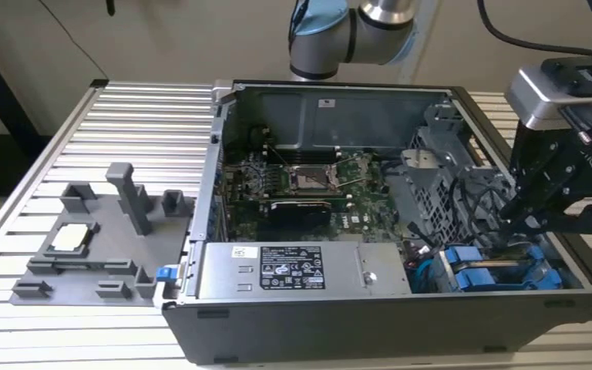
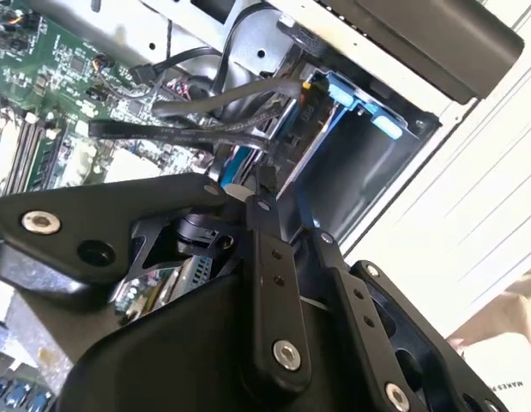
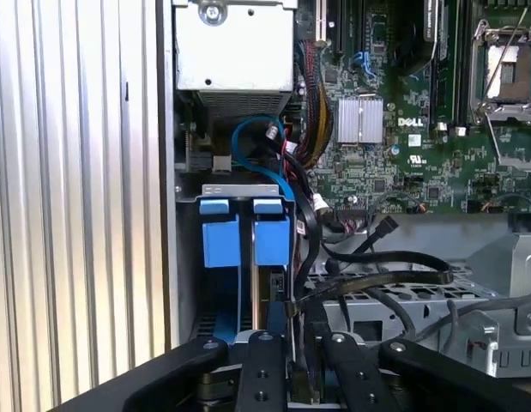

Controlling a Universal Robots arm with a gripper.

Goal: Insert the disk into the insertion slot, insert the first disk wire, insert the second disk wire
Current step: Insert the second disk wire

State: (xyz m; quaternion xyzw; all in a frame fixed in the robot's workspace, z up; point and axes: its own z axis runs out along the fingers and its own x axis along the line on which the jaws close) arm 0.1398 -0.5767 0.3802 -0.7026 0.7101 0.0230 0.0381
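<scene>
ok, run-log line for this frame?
gripper: above drive cage, fingers near black cable | blue carriers: two, side by side in cage | grip: unclear

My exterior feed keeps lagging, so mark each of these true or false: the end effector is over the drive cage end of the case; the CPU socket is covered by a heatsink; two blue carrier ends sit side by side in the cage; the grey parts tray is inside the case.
1. End effector over the drive cage end: true.
2. CPU socket covered by a heatsink: false, it is bare.
3. Two blue carrier ends side by side: true.
4. Grey parts tray inside the case: false, it lies on the table beside the case.
</scene>
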